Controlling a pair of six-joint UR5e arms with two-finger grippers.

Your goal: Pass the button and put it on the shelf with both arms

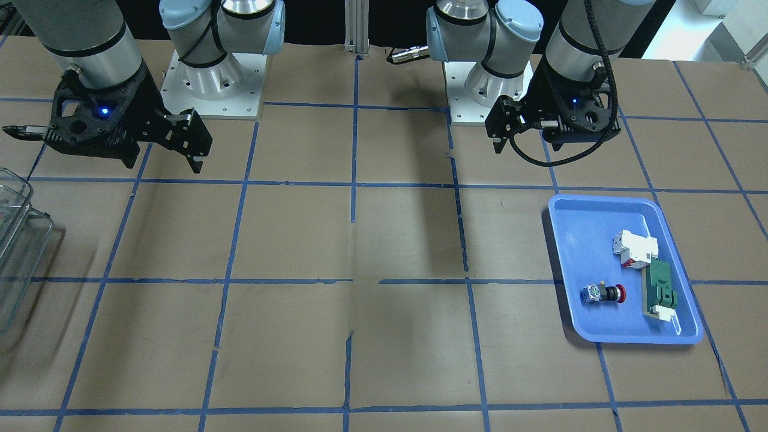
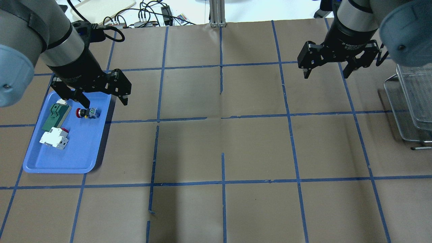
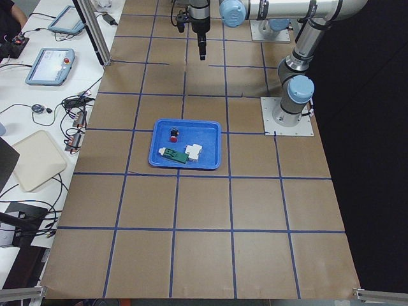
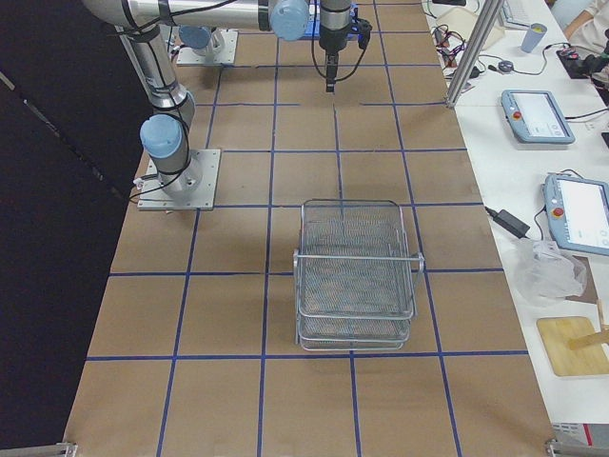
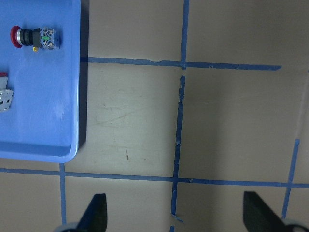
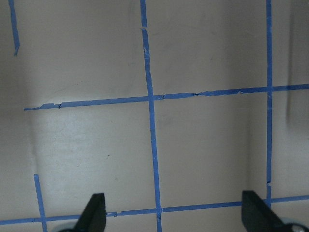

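The button (image 2: 87, 112), with its red cap and blue-silver base, lies on its side in the blue tray (image 2: 77, 152). It also shows in the front view (image 1: 603, 294) and at the top left of the left wrist view (image 5: 33, 37). My left gripper (image 2: 105, 98) is open and empty, above bare table beside the tray and off to one side of the button. My right gripper (image 2: 326, 72) is open and empty, above bare table. The shelf (image 2: 411, 101) stands at the table's right end, beside the right gripper, and shows whole in the right side view (image 4: 354, 276).
In the tray, a white-red breaker block (image 2: 54, 138) and a green flat part (image 2: 55, 114) lie next to the button. The two arm bases (image 1: 213, 78) (image 1: 486, 84) are bolted at the robot's edge. Cables (image 2: 148, 13) lie beyond the table's far edge.
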